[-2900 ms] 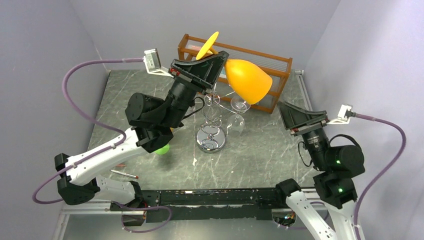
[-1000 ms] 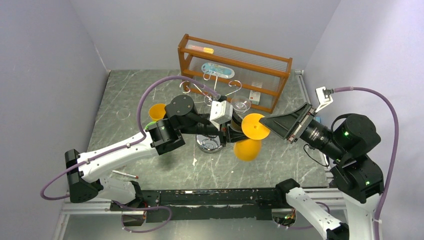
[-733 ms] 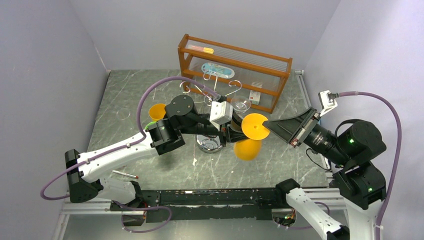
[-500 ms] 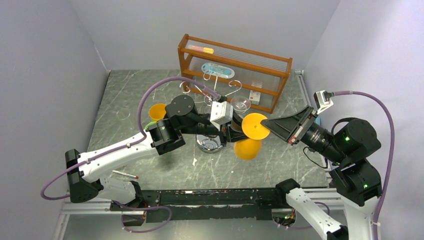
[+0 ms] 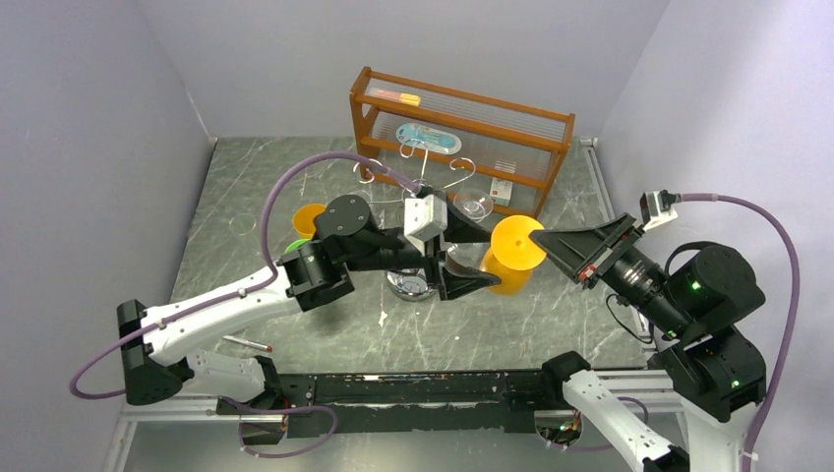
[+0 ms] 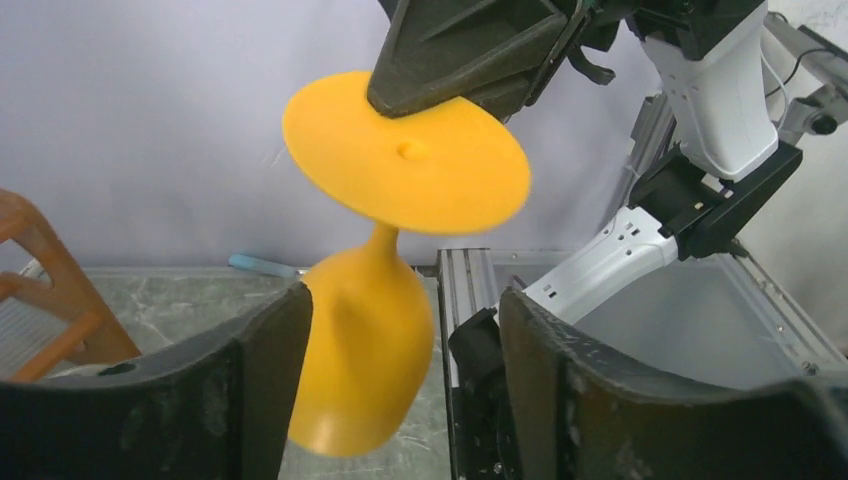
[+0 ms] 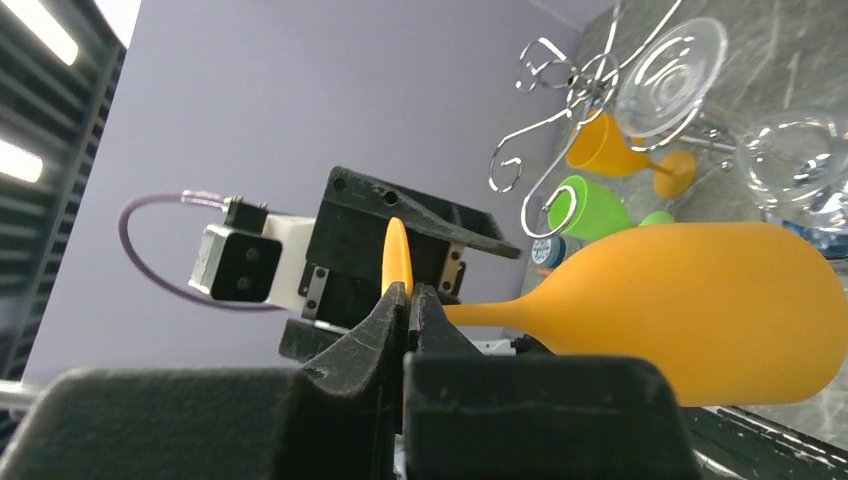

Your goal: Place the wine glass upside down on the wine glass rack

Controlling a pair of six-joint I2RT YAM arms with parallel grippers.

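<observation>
The orange wine glass [image 5: 506, 273] hangs tilted above the table, foot [image 5: 518, 242] upward and bowl lower. My right gripper [image 5: 544, 239] is shut on the rim of the foot [image 7: 397, 262], and the bowl [image 7: 700, 310] stretches off to the right in that view. My left gripper [image 5: 487, 258] is open, its fingers [image 6: 270, 380] wide apart on either side of the bowl [image 6: 365, 350]. The chrome wine glass rack [image 5: 423, 192] stands just behind the left gripper, which partly covers the rack's round base [image 5: 405, 286]. The rack's scroll arms [image 7: 560, 100] show in the right wrist view.
Clear glasses [image 7: 670, 75] hang on the rack. A second orange glass [image 5: 310, 218] and a green one [image 7: 585, 205] lie on the table left of the rack. The brown wooden shelf [image 5: 462, 108] stands at the back. A pen [image 5: 246, 342] lies near the left arm's base.
My right gripper has shut on the glass's foot and my left gripper has opened off the glass. The glass has shifted slightly right with the right gripper.
</observation>
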